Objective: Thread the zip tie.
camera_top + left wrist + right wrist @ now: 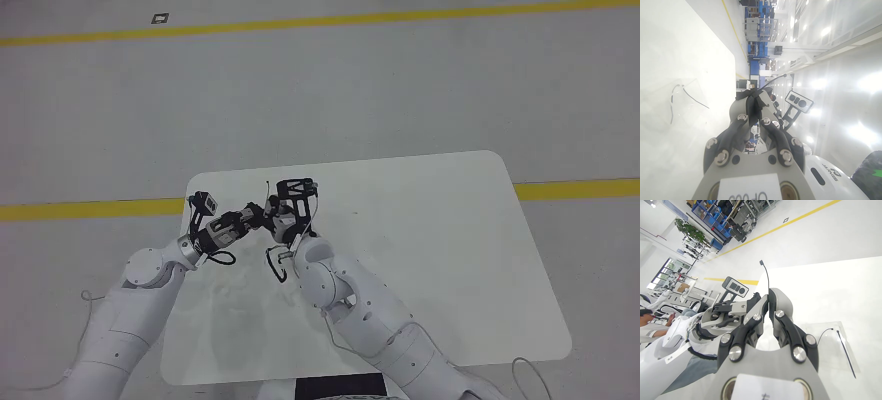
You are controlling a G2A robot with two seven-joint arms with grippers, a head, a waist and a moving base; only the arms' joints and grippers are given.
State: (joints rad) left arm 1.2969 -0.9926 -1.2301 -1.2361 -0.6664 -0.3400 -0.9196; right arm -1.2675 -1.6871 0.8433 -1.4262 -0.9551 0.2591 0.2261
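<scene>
We see a clear plastic tray (829,351) lying flat on the white rounded table (450,250). It holds two spare black ties, one curved (822,333) and one straight (846,354), set apart from each other. Both arms meet above the table's left half, toward its far edge. The right gripper (769,303) has its ribbed pads pressed together, pinching the thin black zip tie (767,275). The strap stands up out of the pinch and its square head (761,262) is free in the air above the table. The left gripper (753,100) comes in from the table's left side. Its fingers are pressed together too, and its tip sits right against the right gripper's finger. We can't tell if it has hold of the strap. In the left wrist view the strap arcs away from just past those fingertips. Beyond the table's far edge a yellow floor line (300,20) runs across the pale floor.
</scene>
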